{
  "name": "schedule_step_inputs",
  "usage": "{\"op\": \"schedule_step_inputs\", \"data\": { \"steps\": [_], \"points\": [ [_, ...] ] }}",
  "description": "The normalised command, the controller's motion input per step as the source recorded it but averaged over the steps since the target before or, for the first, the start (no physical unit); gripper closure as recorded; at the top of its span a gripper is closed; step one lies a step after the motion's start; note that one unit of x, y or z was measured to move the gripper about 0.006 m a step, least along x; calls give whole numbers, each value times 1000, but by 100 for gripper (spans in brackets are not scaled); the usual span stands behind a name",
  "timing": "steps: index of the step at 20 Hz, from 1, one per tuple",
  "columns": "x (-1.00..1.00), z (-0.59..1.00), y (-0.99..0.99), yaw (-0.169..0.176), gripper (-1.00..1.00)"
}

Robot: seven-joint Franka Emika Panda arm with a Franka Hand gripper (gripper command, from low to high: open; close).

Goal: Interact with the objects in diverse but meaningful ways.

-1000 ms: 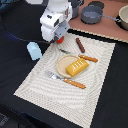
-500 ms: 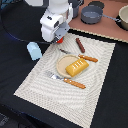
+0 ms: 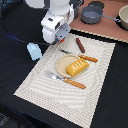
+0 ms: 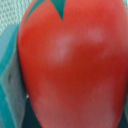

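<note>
The red tomato (image 4: pixel 75 65) with its green top fills the wrist view, pressed against a teal finger pad (image 4: pixel 10 85). In the exterior view my gripper (image 3: pixel 61 37) hangs over the placemat's far corner, shut on the tomato (image 3: pixel 64 35), of which only a red sliver shows. The yellow ridged block (image 3: pixel 77 66) lies on a tan plate (image 3: pixel 64 65) mid-mat. A pale blue cup (image 3: pixel 34 51) stands off the mat toward the exterior view's left. The dark-brown sausage stick (image 3: pixel 80 45) lies beyond the plate.
A wooden-handled fork (image 3: pixel 66 80) and knife (image 3: pixel 88 58) lie on either side of the plate on the striped placemat (image 3: pixel 45 87). Two grey pots (image 3: pixel 92 14) (image 3: pixel 123 18) stand on the brown board at the back.
</note>
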Motion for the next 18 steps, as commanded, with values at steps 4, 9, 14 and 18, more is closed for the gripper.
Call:
{"op": "schedule_step_inputs", "data": {
  "steps": [4,9,14,18],
  "points": [
    [-49,1000,251,-30,100],
    [45,1000,343,-58,100],
    [324,1000,470,-53,100],
    [371,1000,524,-27,100]
  ]
}}
